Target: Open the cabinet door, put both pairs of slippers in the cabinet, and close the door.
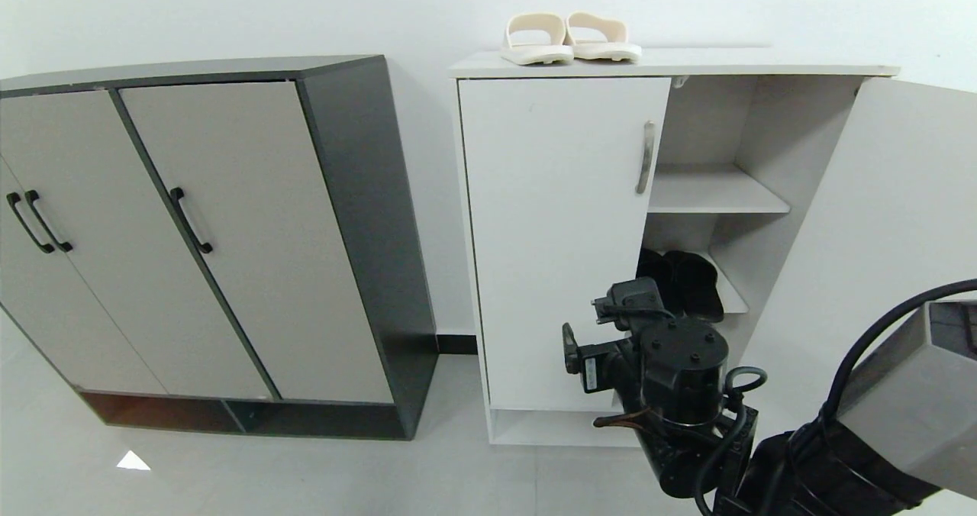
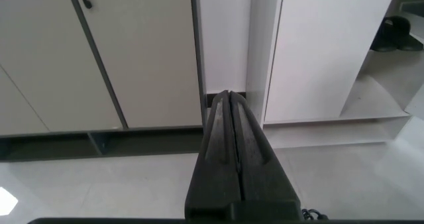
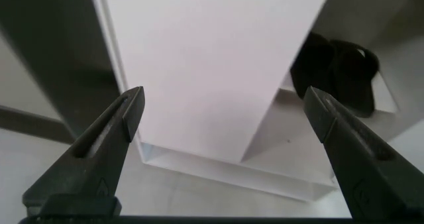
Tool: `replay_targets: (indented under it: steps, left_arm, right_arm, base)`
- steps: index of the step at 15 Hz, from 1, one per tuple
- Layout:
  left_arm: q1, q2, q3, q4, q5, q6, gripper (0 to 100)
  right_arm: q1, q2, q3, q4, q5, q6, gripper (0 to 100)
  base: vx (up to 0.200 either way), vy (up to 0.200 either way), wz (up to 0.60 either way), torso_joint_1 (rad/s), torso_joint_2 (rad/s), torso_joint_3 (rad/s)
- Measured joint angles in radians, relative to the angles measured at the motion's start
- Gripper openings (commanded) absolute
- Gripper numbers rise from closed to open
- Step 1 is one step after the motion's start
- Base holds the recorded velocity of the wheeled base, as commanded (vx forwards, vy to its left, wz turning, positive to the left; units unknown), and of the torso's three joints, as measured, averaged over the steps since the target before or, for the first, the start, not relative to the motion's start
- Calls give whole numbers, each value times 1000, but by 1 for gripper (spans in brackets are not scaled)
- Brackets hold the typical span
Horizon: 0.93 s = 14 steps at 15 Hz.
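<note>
Black slippers (image 1: 691, 283) inside open cabinet (image 1: 763, 119); cream slippers (image 1: 571, 39) atop.

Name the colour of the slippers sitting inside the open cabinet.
Black. The slippers show best in the head view.

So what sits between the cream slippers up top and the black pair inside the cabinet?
In the head view, the cabinet top and one bare shelf separate the cream slippers from the black pair.
</note>
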<state>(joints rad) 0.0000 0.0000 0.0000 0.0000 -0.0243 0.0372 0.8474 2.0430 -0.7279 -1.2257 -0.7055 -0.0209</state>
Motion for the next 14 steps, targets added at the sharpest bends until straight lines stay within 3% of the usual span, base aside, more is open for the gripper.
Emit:
replay_targets:
  steps: [10,14]
  left_arm:
    - [0,0,0,0,-1,-1,0]
    - [0,0,0,1,0,-1,0]
  right_arm:
    - [0,5,1,0,-1,0,100]
    - [-1,10,3,4,-1,0,100]
  base:
    - [0,0,0,0,-8,-6]
    - [0,0,0,23,-231,-323]
